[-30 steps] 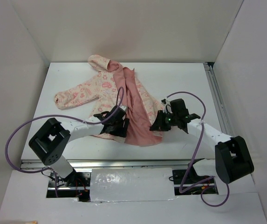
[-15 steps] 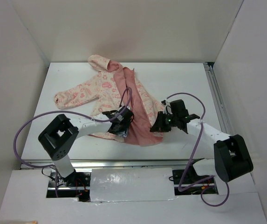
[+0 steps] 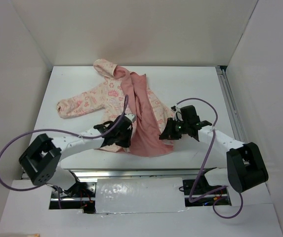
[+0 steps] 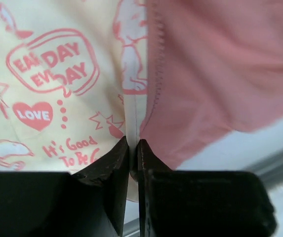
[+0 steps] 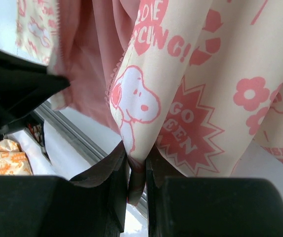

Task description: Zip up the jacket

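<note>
The left gripper is pinching the hem of the jacket at its zipper edge, the right gripper clamping the opposite front, both panels running away toward the hood.

Jacket: soft matt cloth, cream outer face with pink print. Lining: plain salmon cloth, smooth, matt. Zipper on jacket's front edge: fine pink teeth, plastic-looking. Table under jacket: white, smooth, matt. Left gripper and right gripper at jacket's hem: black, matt, hard plastic-looking.
</note>
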{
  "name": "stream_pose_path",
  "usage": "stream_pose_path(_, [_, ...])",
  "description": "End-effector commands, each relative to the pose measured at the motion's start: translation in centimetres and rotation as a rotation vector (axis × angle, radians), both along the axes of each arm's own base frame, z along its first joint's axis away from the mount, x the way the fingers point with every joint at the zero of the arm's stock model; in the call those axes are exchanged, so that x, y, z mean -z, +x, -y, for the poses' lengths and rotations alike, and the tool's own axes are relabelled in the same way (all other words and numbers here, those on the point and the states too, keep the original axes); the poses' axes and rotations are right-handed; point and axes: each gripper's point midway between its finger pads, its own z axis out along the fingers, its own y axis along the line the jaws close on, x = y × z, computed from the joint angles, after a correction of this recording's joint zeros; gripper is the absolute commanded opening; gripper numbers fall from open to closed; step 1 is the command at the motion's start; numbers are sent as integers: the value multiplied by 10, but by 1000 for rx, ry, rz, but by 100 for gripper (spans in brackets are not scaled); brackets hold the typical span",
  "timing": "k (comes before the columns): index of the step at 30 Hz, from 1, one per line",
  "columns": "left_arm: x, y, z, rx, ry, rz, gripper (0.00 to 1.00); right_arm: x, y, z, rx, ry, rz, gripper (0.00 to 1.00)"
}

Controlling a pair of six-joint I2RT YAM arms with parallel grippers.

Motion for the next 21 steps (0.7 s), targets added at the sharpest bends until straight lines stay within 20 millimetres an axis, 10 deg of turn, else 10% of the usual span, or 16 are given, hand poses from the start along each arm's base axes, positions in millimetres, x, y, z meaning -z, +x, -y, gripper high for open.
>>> stream_pose_path(1, [-42, 1, 34, 148, -211, 112, 23, -9, 8, -1, -4, 20, 52, 0])
stream_pose_path(8, [-82, -10, 42, 250, -364, 219, 30, -14, 9, -12, -27, 62, 76, 0])
stream_pose_path(18, [-66, -14, 35, 203, -317, 147, 33, 23, -1, -25, -42, 0, -27, 0])
stream_pose_path(21, [-63, -16, 34, 199, -312, 136, 54, 33, -3, -23, -30, -28, -64, 0])
